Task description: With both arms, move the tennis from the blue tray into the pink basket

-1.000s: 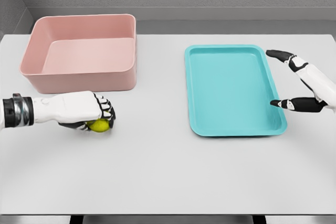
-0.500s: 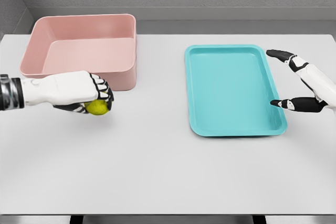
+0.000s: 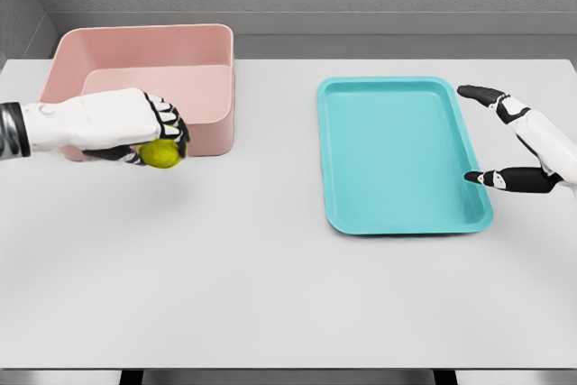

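The left hand [image 3: 126, 125] grips the yellow-green tennis ball [image 3: 162, 153] from above, fingers curled over its top, holding it in front of the near wall of the pink basket [image 3: 212, 51], which serves here as the scene's reference point. The ball shows against the outer face of that wall, toward its right end, below the rim and not yet over the opening; whether it touches the wall cannot be told from this angle. Well to the right of the basket lies the blue tray [image 3: 343, 160], holding nothing, and beyond its right side the right hand [image 3: 518, 146] rests with thumb and forefinger spread wide and holding nothing, its fingertips near the tray's right rim. Both containers sit on the white table [image 3: 270, 295]. The carry looks close to done, with only a rise over the rim and a release left. The main risk, judged from where the ball sits, is that it is too low: a move toward the basket without more height would knock the ball or knuckles against the near wall, which could shove the basket back or squeeze the ball out of the grasp. An early release would drop it on the table in front of the basket, where a round ball would roll away.
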